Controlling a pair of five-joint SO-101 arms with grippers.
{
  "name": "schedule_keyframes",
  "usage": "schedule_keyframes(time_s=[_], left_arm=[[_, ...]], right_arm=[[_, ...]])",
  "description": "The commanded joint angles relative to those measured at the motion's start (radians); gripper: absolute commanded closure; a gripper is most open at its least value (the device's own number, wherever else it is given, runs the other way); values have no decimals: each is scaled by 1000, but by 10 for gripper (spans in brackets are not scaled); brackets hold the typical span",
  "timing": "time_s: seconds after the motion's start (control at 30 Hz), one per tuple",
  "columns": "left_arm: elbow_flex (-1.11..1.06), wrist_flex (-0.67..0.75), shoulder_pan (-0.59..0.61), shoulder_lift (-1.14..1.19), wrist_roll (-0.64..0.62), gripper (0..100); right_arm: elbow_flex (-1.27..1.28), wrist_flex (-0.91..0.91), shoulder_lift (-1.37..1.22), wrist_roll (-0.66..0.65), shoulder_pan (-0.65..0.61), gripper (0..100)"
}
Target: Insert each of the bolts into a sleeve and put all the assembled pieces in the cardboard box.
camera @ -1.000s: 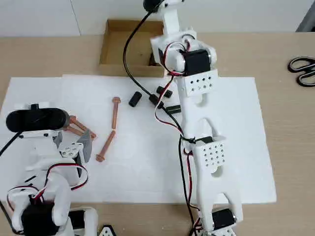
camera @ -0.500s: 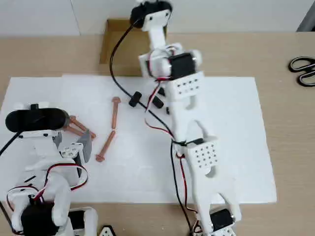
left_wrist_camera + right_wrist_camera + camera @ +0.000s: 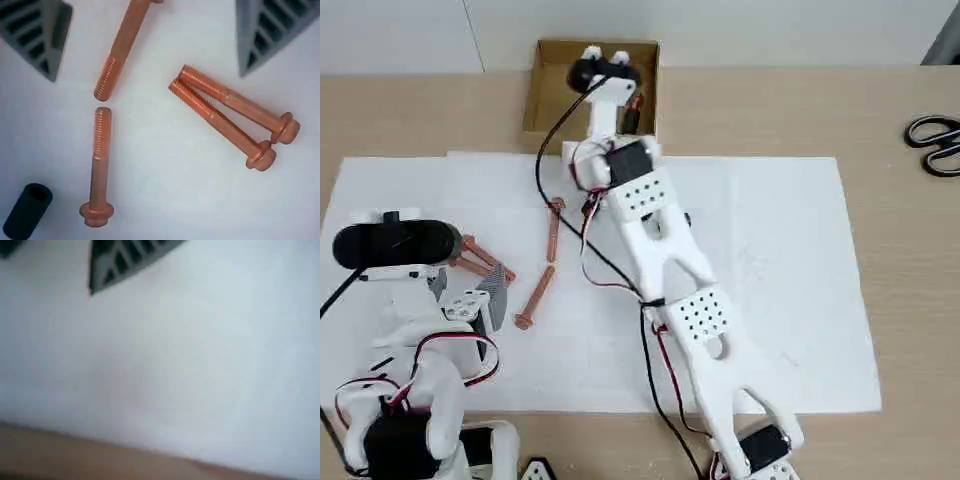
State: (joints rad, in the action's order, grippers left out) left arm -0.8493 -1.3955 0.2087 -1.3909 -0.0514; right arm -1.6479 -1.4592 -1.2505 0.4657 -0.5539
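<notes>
Copper bolts (image 3: 554,232) lie bare on the white sheet (image 3: 790,300), four in all and none yet in a sleeve. One pair rests side by side at 9 o'clock on the sheet, just beside the left arm (image 3: 420,370). Two single bolts lie nearly end to end nearer the middle, at about 10 o'clock. The left fingers (image 3: 272,30) hang spread wide above them, holding nothing, and a black sleeve (image 3: 27,212) lies loose near one bolt's head. The right arm (image 3: 665,240) stretches from 6 o'clock across the sheet to the box (image 3: 550,100), which sits at 12 o'clock on the desk (image 3: 880,100), and its wrist is over the box's open top. Whether the right fingers (image 3: 132,260) are open or closed cannot be told. A copper-and-dark piece (image 3: 636,103) shows inside the box beside that wrist. It may be a first assembled bolt and sleeve, though it is unclear whether it is gripped or lying on the box floor. On that reading at most one piece has reached the box, and most of the job lies ahead: four bolts to be sleeved and carried over. Scissors (image 3: 935,140) lie at 2 o'clock on the desk, well apart from the work.
</notes>
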Motion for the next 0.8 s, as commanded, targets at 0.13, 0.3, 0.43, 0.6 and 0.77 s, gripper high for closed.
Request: schedule_keyframes(time_s=[0.13, 0.3, 0.43, 0.6, 0.77], left_arm=[[1, -2, 6, 0, 5, 778], [1, 0, 5, 0, 5, 778], [1, 2, 5, 0, 5, 778], [1, 0, 5, 0, 5, 778], [1, 0, 5, 0, 5, 778]], right_arm=[[-34, 2, -21, 25, -25, 826], [-34, -73, -24, 112, -24, 826], [-34, -81, -27, 114, -24, 826], [-34, -82, -38, 114, -24, 826], [-34, -82, -99, 114, -24, 826]])
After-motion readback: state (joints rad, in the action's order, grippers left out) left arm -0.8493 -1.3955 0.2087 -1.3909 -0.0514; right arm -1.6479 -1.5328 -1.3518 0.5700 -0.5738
